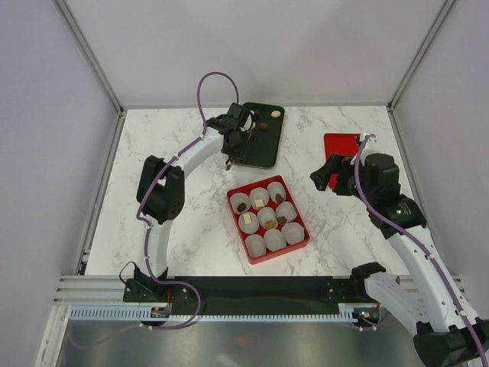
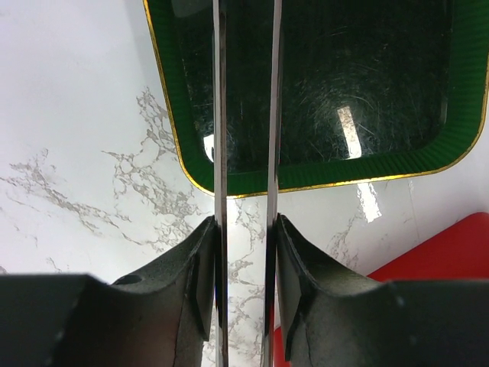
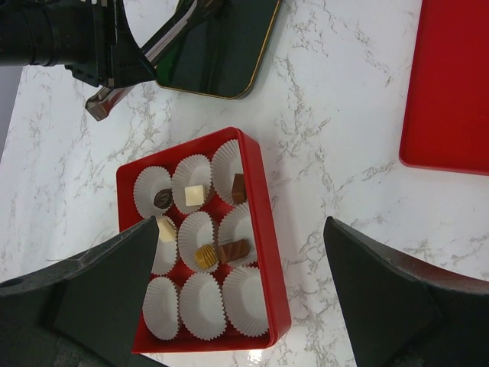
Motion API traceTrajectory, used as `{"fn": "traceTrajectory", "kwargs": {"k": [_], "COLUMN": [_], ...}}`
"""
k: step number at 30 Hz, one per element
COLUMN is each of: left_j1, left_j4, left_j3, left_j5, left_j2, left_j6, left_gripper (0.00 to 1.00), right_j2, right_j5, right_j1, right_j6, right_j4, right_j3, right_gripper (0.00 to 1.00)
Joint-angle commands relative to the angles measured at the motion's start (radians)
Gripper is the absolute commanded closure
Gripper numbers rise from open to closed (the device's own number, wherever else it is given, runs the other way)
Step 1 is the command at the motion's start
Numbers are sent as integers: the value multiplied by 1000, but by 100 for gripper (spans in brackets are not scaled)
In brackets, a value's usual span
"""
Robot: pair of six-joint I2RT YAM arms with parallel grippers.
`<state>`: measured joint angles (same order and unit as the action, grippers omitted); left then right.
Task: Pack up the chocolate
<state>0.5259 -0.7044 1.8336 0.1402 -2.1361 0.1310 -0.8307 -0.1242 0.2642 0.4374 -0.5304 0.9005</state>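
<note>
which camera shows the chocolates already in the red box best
The right wrist view: it looks closely into the red box, where a dark piece, a cream cube and others sit clearly in their paper cups. The top external view shows them only as tiny specks. The left wrist view catches just a red corner.

A red lid (image 1: 341, 145) lies right of the dark green tray (image 1: 269, 151).
</note>
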Motion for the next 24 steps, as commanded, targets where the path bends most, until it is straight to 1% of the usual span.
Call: {"fn": "traceTrajectory", "kwargs": {"k": [1, 5, 11, 12, 14, 17, 18, 20, 22, 24], "left_j1": [-1, 2, 46, 66, 103, 160, 202, 264, 295, 325], "left_j4": [0, -29, -73, -84, -118, -139, -145, -155, -167, -168], "left_j3": [39, 27, -79, -117, -160, -264, -319, -367, -433, -499], "left_j5": [12, 1, -47, -74, -125, -136, -160, -184, -198, -255], "left_j2": [60, 139, 320, 381, 441, 553, 609, 660, 732, 784], "left_j6": [-50, -48, -45, -44, -30, -16, -11, -2, 15, 22], "left_gripper": [63, 65, 67, 67, 67, 67, 67, 67, 68, 68], "right_j2": [2, 2, -1, 1, 2, 7, 8, 12, 13, 13], "right_j5": [17, 11, 1, 3, 5, 29, 38, 50, 70, 83], "right_j1": [-2, -2, -2, -2, -2, -2, -2, -2, -2, -2], "right_j6": [-8, -5, -8, -8, -11, -22, -26, -37, -45, -52], "right_j4": [32, 30, 23, 21, 15, -3, -11, -20, -37, -54], "right_j3": [51, 61, 69, 69, 67, 74, 74, 80, 87, 92], "right_gripper": [2, 2, 2, 2, 2, 2, 2, 2, 2, 2]}}
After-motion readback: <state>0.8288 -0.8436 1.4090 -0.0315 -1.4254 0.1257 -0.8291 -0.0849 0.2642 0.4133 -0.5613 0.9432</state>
